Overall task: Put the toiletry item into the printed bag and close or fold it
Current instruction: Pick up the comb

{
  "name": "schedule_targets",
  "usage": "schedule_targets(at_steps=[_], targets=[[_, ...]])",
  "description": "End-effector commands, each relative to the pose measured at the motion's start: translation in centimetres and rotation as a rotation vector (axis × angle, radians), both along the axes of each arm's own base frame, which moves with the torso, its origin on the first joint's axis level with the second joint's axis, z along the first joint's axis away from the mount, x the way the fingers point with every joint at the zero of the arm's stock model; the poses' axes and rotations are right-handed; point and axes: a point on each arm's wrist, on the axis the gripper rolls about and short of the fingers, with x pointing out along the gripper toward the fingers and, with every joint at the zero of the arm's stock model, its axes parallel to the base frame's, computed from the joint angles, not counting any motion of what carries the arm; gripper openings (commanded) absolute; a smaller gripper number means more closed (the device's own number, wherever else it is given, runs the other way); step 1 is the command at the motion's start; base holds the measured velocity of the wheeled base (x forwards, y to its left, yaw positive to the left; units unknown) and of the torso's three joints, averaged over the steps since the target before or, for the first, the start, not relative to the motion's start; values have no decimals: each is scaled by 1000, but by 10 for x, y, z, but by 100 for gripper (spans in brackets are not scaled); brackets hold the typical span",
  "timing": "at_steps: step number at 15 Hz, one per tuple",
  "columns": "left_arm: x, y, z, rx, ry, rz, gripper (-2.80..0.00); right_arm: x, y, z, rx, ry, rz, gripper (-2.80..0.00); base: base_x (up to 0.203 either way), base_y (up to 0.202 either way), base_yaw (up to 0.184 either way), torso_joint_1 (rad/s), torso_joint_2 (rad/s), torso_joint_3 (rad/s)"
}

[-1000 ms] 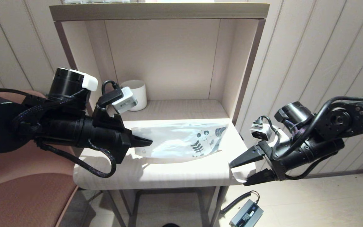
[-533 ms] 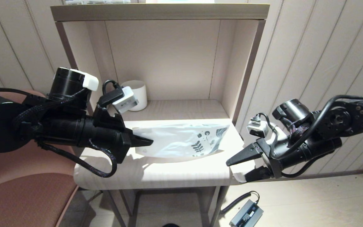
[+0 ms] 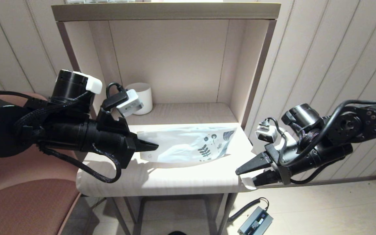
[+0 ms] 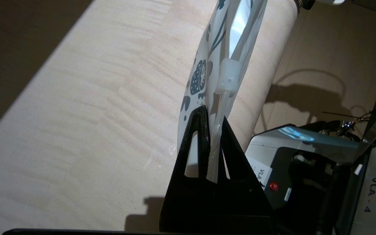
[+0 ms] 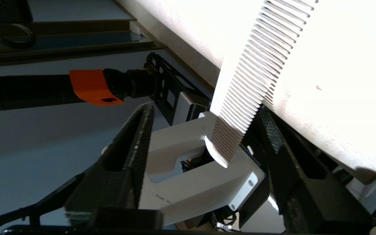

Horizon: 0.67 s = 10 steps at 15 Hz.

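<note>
The right gripper (image 3: 247, 174) sits at the front right corner of the table (image 3: 175, 179), its jaws spread wide and holding nothing. The comb (image 5: 246, 88), slim and white with fine teeth, lies in the gap between those jaws. Its near end hangs past the table edge, and its long axis runs away from the gripper onto the tabletop. In the right wrist view it seems to lie close to one jaw, with clear space to the other, though whether it touches is hard to tell. The jaws would need to close across the comb's flat body to pick it up.

The left gripper (image 3: 148, 147) is pinched shut on one short end of the printed bag (image 3: 188, 147), close to the zip strip, whose small slider (image 4: 228, 75) shows just beyond the jaw tips. The bag stretches from that gripper toward the right gripper, long axis across the table, with its leaf-printed end nearest the comb. The comb and the bag are apart, so the right arm is the one placed to carry the comb over.

The table is pale wood with a rounded front edge, set under a boxy shelf unit. A white mug (image 3: 140, 98) stands at the back left. Panelled walls surround it, and a reddish-brown chair (image 3: 24, 205) sits at the left.
</note>
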Motion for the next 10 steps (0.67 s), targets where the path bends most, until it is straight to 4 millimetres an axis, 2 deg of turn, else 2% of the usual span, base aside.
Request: schedule_targets(at_steps=[1, 10], targets=[[0, 0, 1, -1, -3, -5, -280, -3, 0, 1, 35, 22, 19, -280, 0, 0, 0, 0, 0, 0], [3, -2, -3, 3, 7, -6, -280, -3, 0, 4, 41, 14, 20, -280, 0, 0, 0, 0, 0, 0]])
